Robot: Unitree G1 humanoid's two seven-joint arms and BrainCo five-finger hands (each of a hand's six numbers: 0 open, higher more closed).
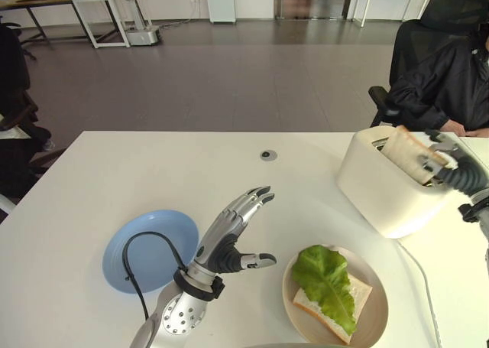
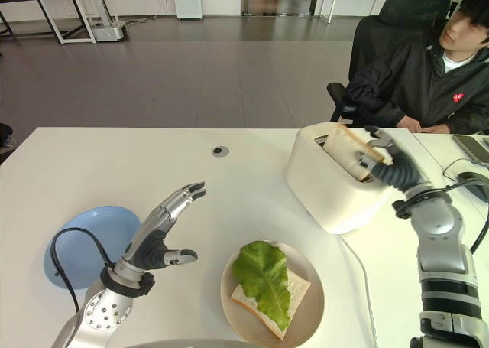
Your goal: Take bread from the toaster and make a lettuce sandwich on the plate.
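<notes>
Bread slice [image 2: 345, 149] light, dry, stiff but crumbly; I think hard pinch breaks it. Best hold is top crust edge, on both faces. Slice stands tilted, half out of toaster [image 2: 328, 191]. My right hand [image 2: 387, 163] still open at its upper edge. My left hand [image 2: 162, 232] has fingers spread, holds nothing, above surface between blue plate [image 2: 72, 245] and plate [image 2: 309, 317] with lettuce [image 2: 263, 275].

White toaster [image 2: 321, 187], pale blue plate [image 2: 80, 245], tan plate [image 2: 315, 308], green lettuce [image 2: 263, 279], bread [image 1: 403, 151] seemingly beige.
</notes>
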